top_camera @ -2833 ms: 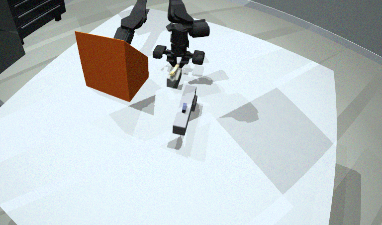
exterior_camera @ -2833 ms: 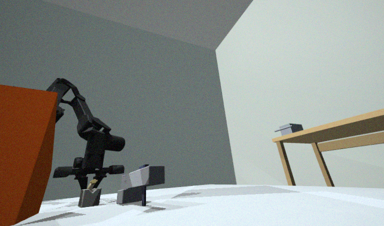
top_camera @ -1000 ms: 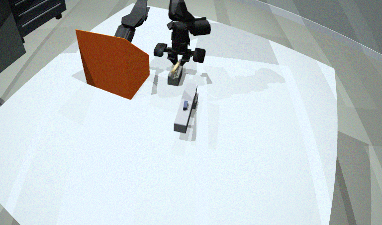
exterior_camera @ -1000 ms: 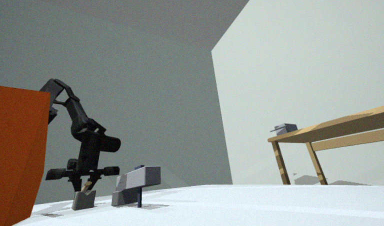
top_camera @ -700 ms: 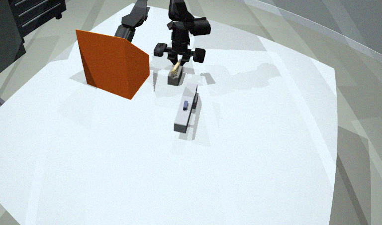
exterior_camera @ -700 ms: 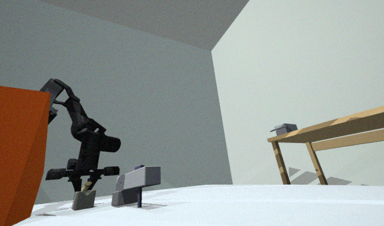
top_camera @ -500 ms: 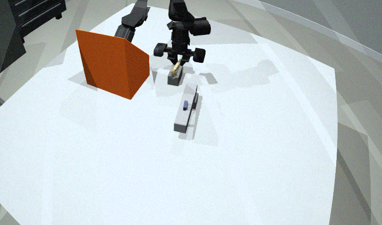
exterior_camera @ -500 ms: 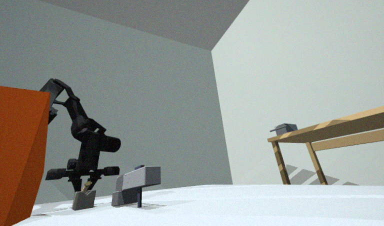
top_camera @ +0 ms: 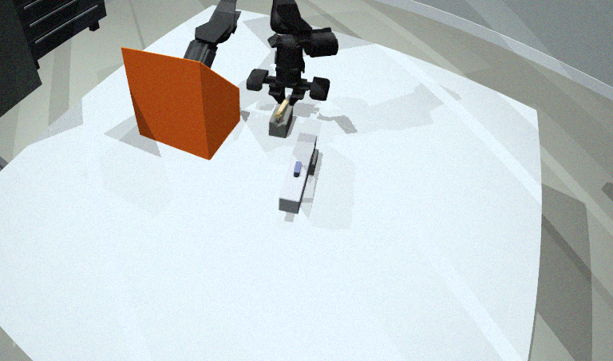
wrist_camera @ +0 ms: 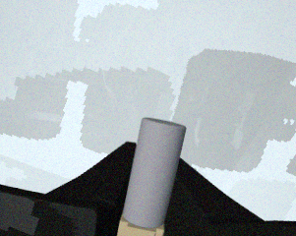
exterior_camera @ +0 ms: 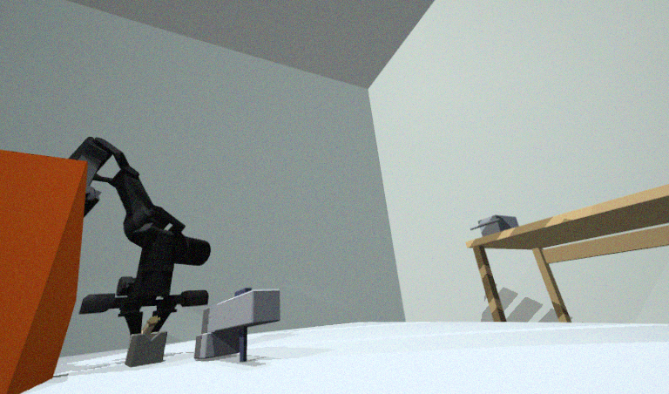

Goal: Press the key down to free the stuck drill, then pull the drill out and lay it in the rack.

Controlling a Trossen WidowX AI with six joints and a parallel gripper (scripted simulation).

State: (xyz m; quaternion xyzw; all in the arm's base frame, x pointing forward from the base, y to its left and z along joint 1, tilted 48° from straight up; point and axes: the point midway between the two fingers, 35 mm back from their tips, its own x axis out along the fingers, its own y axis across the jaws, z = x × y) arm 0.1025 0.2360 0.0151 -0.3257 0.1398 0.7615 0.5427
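My gripper [top_camera: 286, 101] [exterior_camera: 145, 329] [wrist_camera: 146, 153] points down and is shut on the drill, which has a tan part [top_camera: 282, 109] [exterior_camera: 150, 324] and a grey cylindrical part [wrist_camera: 154, 172]. The tan part is tilted over the notched top of the grey rack [top_camera: 279, 128] [exterior_camera: 144, 350]. I cannot tell whether the drill touches the notch. The blue key [top_camera: 297, 168] [exterior_camera: 242, 291] sits on top of the long grey holder [top_camera: 291, 190] [exterior_camera: 265, 307], which stands beside the rack. A dark blue post [exterior_camera: 242, 345] shows under the holder.
A tall orange block [top_camera: 172, 104] [exterior_camera: 37, 251] stands close to the arm and rack, on the left in the top and exterior views. A wooden table [exterior_camera: 591, 217] with a small grey object [exterior_camera: 499, 224] stands in the background. A black drawer cabinet [top_camera: 58, 11] is at the far left.
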